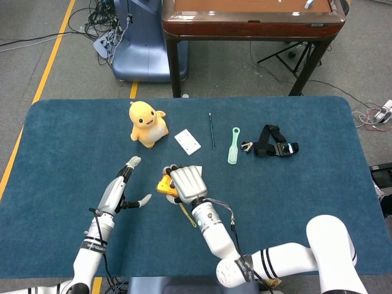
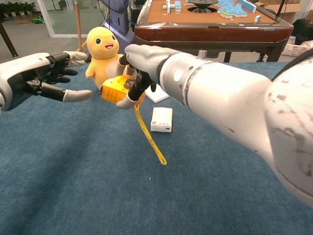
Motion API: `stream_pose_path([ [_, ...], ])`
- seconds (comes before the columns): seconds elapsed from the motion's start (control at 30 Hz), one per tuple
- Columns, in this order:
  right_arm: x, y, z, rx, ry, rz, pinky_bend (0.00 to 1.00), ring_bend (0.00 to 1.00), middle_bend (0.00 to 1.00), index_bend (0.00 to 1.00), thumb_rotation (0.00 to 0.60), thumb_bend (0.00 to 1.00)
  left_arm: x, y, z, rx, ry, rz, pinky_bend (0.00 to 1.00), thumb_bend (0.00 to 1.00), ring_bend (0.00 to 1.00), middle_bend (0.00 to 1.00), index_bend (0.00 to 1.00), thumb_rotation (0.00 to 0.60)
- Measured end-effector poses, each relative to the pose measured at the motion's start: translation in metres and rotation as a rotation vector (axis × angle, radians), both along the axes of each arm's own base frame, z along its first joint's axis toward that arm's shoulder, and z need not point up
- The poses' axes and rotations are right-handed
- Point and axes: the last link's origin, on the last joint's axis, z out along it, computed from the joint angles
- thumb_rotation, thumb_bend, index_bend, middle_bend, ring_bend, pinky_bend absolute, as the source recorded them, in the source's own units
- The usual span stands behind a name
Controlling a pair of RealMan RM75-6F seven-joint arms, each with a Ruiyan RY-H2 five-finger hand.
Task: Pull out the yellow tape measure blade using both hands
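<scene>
My right hand [image 1: 186, 182] [image 2: 142, 61] grips the yellow tape measure case [image 1: 163, 185] [image 2: 115, 89] and holds it above the blue table. A short length of yellow strap [image 2: 149, 137] [image 1: 187, 215] hangs down from the case with its tip free. My left hand [image 1: 125, 184] [image 2: 46, 73] hovers just left of the case, fingers spread and holding nothing. A small gap separates its thumb from the case.
A yellow plush toy [image 1: 147, 123] [image 2: 105, 58] stands behind the hands. A white card [image 1: 187, 141] [image 2: 162, 119], a pen [image 1: 211, 130], a green brush [image 1: 233, 146] and a black strap [image 1: 274, 143] lie on the blue table [image 1: 306, 184]. A wooden table [image 1: 251, 18] stands beyond.
</scene>
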Motion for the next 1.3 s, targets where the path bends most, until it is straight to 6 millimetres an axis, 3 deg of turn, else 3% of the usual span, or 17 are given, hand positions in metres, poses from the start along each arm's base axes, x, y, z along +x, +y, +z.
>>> stream_pose_path([
  [0.53, 0.009, 0.004, -0.011, 0.008, -0.026, 0.003, 0.45, 0.65, 0.7, 0.67, 0.6, 0.7, 0.004, 0.0, -0.006, 0.01, 0.007, 0.005, 0.0, 0.23, 0.0, 0.0, 0.0, 0.6],
  [1.3, 0.001, 0.007, -0.01, 0.034, -0.019, 0.001, 0.45, 0.65, 0.71, 0.69, 0.6, 0.7, -0.004, 0.007, -0.002, 0.044, 0.041, 0.035, 0.0, 0.23, 0.0, 0.0, 0.0, 0.6],
])
